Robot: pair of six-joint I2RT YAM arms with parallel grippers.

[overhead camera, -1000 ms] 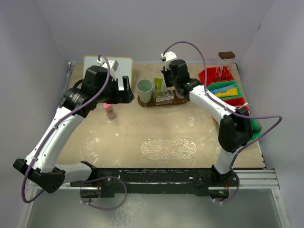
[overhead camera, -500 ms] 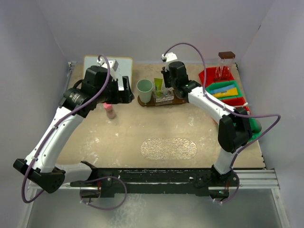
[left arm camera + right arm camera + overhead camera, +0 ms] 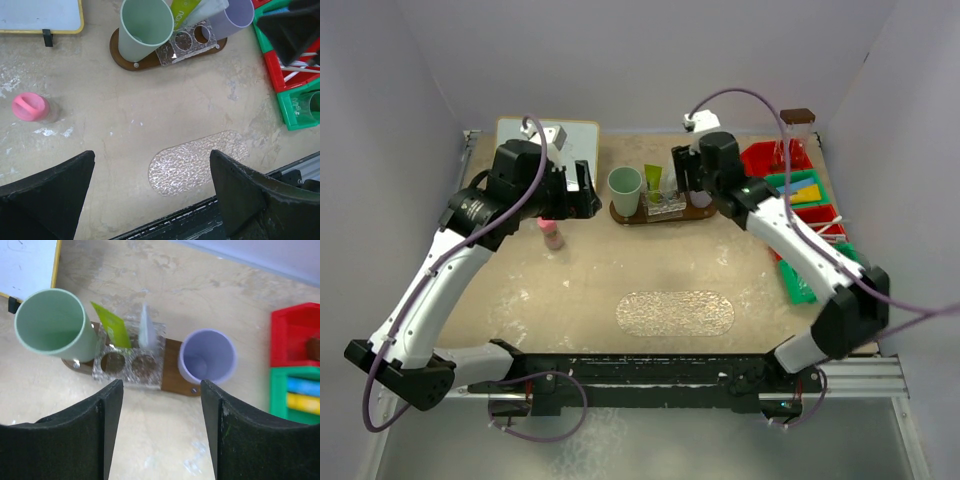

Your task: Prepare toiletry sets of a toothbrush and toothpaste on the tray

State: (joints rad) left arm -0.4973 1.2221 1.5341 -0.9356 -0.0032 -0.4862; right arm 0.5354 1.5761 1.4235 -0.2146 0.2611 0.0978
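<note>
A brown tray point(image 3: 172, 371) carries a green cup point(image 3: 50, 322), a lilac cup point(image 3: 206, 356) and a clear rack point(image 3: 131, 366) between them. A green toothpaste tube point(image 3: 112, 325) and a pale toothpaste tube point(image 3: 145, 330) stand in the rack's rear holes; its two front holes are bare. My right gripper point(image 3: 161, 390) hovers open just above and in front of the rack, holding nothing. Slim pale toothbrushes point(image 3: 300, 67) lie in a red bin. My left gripper point(image 3: 152, 170) is open and empty, high over the table left of the tray point(image 3: 660, 214).
A pink-capped little bottle point(image 3: 30, 106) stands left of the tray. A whiteboard point(image 3: 548, 140) lies at the back left. Red and green bins point(image 3: 800, 190) line the right side. A textured oval mat point(image 3: 675, 313) lies near the front.
The right gripper has opened and drawn back to the right from the rack, leaving the pale tube standing there. Its elbow swung out to the right. The left arm stayed put.
</note>
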